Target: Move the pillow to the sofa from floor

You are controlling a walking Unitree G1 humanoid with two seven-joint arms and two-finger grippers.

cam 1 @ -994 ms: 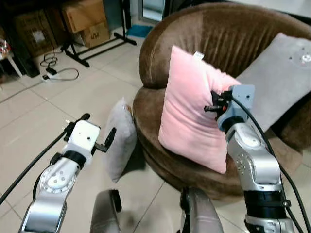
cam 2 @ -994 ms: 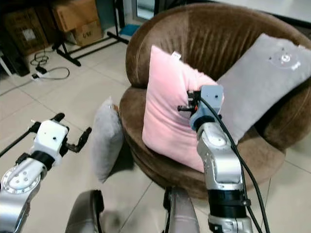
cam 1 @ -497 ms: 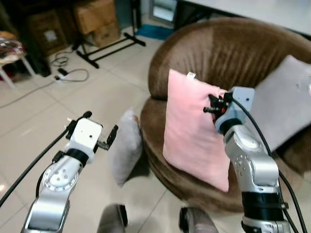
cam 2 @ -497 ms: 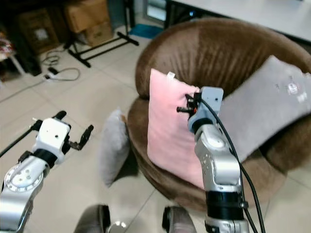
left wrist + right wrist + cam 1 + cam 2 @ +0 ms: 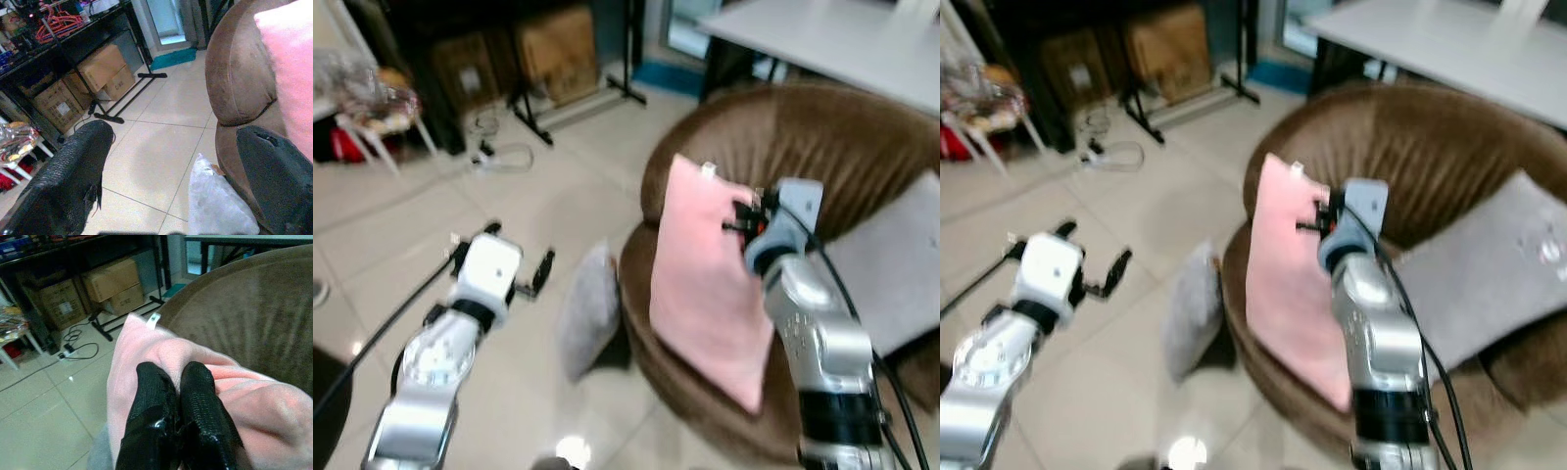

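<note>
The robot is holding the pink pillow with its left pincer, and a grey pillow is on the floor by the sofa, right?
Not quite: the right pincer is shut on the pink pillow, as the right wrist view shows. The left pincer is open. The grey pillow is on the floor by the sofa.

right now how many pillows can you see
3. A pink square fabric pillow pinched in the right gripper over the round brown sofa; a large grey pillow lying on that sofa; a small grey pillow on the floor against its base.

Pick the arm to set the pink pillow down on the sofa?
Right. The right gripper is shut on the pink pillow over the sofa; the left gripper is open, off over the floor.
</note>
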